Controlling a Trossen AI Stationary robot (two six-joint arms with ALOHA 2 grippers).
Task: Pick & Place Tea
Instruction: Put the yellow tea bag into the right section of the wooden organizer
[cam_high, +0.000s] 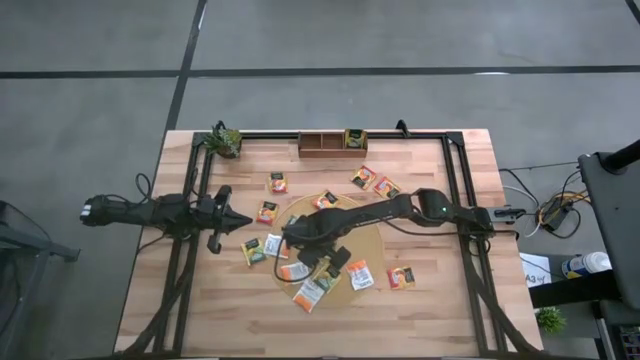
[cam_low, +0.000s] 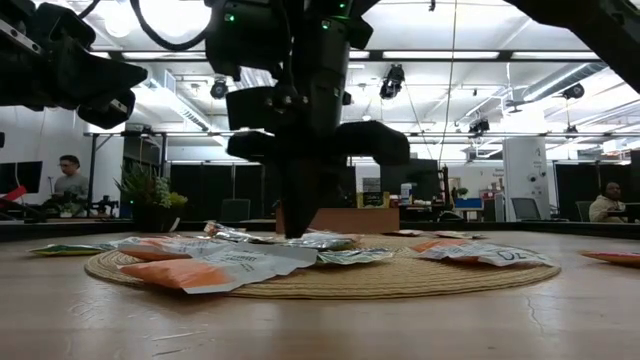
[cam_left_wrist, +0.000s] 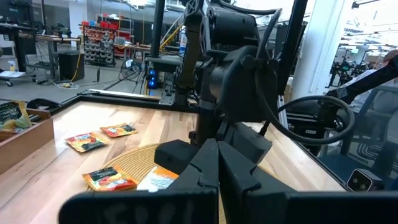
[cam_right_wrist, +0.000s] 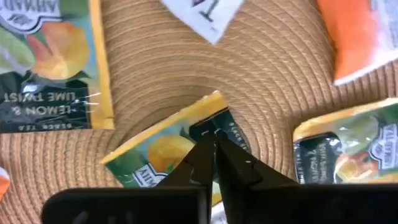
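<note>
Sachets of tea (cam_high: 361, 274) lie scattered over the middle of the wooden table (cam_high: 420, 310), many of them on the round woven mat (cam_right_wrist: 273, 74) and others on the bare wood around it. At the centre of the mat one dark green and yellow sachet (cam_right_wrist: 163, 149) lies flat, and the right gripper (cam_right_wrist: 213, 144) is down over it — its two dark fingers are pressed together just above the sachet, and the claw holds nothing. Just beside it on the mat lie a second green sachet (cam_right_wrist: 50, 62), another at the edge of the right wrist view (cam_right_wrist: 348, 146), an orange one (cam_right_wrist: 357, 37) and a white one (cam_right_wrist: 202, 12). From table height the right arm comes straight down onto the mat among the sachets. At the table's far edge stands a small wooden tray (cam_high: 325, 143) with one sachet in its end compartment, and a little potted plant (cam_high: 224, 141) sits near the far left corner. The left gripper (cam_high: 241, 222) hovers over the table's left side, apart from the mat — its fingers are closed and hold nothing.
</note>
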